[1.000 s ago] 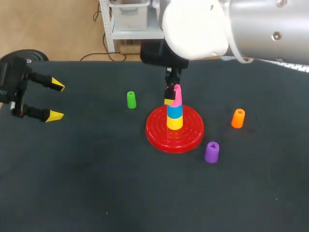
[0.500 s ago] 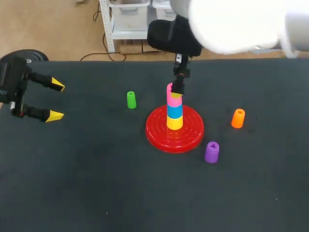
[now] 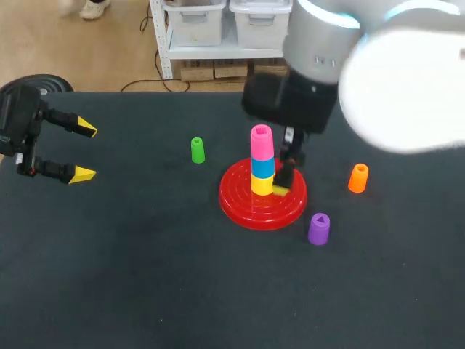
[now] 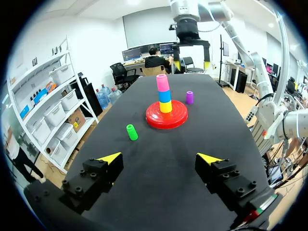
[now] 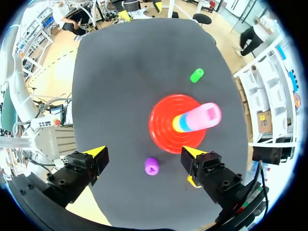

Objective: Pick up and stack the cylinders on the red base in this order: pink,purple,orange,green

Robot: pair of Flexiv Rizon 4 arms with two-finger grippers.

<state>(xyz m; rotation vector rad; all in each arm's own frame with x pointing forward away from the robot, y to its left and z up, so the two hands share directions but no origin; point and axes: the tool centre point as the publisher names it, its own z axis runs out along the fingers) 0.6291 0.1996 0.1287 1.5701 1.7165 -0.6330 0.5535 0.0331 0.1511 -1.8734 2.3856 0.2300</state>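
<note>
**Pink cylinder sits on top of the stack**

Nearest on the black table stands the purple cylinder, just beside the front right edge of the red base. It is not on the base.

On the middle of the red base is a small tower. The yellow cylinder is at the bottom, the blue cylinder is on it, and the pink cylinder is on top.

The right gripper hangs over the right side of the base, next to the tower. Its fingers are spread wide and hold nothing. In the right wrist view the purple cylinder is under it, between the two fingers but not touching them.

A bit farther, to the right of the base, stands the orange cylinder.

The left gripper is far off at the left side of the table. Its fingers are spread wide too, with nothing in them.

Farthest back stands the green cylinder, to the left of the base.
</note>
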